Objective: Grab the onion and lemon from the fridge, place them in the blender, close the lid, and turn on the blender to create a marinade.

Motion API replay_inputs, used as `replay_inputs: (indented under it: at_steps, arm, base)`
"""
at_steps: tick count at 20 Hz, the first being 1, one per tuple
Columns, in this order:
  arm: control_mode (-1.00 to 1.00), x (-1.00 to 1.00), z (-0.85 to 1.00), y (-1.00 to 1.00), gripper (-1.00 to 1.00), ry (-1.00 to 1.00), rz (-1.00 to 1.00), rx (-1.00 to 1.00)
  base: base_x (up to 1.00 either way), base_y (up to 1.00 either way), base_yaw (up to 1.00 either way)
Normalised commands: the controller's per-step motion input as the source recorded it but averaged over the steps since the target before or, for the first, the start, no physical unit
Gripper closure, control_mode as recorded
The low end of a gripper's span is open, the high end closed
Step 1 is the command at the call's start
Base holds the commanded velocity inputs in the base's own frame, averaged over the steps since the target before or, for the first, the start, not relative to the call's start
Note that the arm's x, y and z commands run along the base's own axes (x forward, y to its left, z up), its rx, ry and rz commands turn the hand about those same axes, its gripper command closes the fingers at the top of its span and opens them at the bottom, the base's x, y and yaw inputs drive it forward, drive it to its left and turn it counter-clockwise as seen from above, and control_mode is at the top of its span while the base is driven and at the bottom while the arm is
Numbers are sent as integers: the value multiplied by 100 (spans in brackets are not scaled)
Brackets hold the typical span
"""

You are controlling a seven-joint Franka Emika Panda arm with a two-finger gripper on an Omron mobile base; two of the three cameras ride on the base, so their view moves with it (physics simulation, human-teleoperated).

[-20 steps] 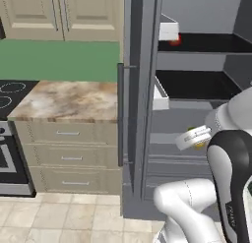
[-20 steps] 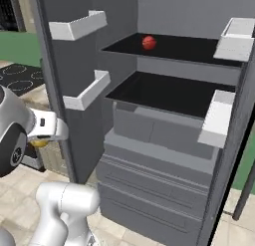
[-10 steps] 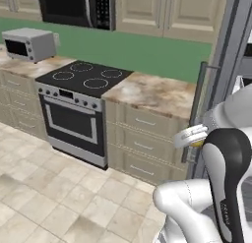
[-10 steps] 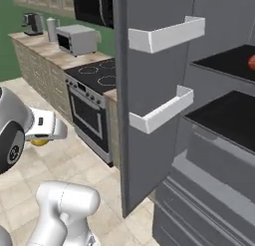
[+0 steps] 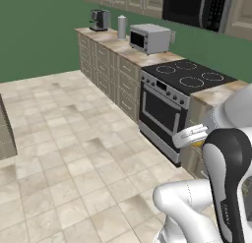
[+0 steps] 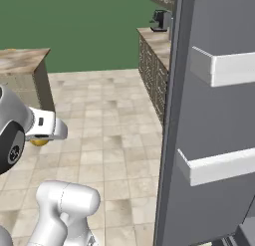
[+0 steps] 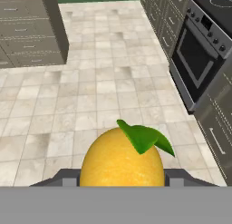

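Base has swung away from the tall grey fridge (image 6: pixel 214 120), whose shelves have left view; tiled floor now ahead. Tool (image 7: pixel 121 182) clamps the bright yellow green-leafed lemon (image 7: pixel 121 162), at 6 o'clock in hand view.

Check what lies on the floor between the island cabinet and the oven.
Bare beige tile floor, nothing on it, in the hand view. The grey drawer island stands upper left, the black-fronted oven at right; the claw's yellow lemon sits in front.

You see a bright yellow lemon (image 7: pixel 121 160) with a green leaf, beige mottled floor tiles (image 5: pixel 64 153), a dark green wall (image 5: pixel 39 30), a grey fridge (image 6: pixel 214 115) door with white bins, and a black-topped stove (image 5: pixel 184 97).
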Motion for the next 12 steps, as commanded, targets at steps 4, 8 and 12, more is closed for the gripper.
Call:
replay_inputs:
  at_steps: [4, 8, 12]
  arm:
    - [100, 0, 0, 0, 100, 0, 0, 0]
    - [100, 0, 0, 0, 100, 0, 0, 0]
    - [100, 0, 0, 0, 100, 0, 0, 0]
  base:
    - [5, 0, 89]
    - [4, 0, 89]
    - [13, 0, 86]
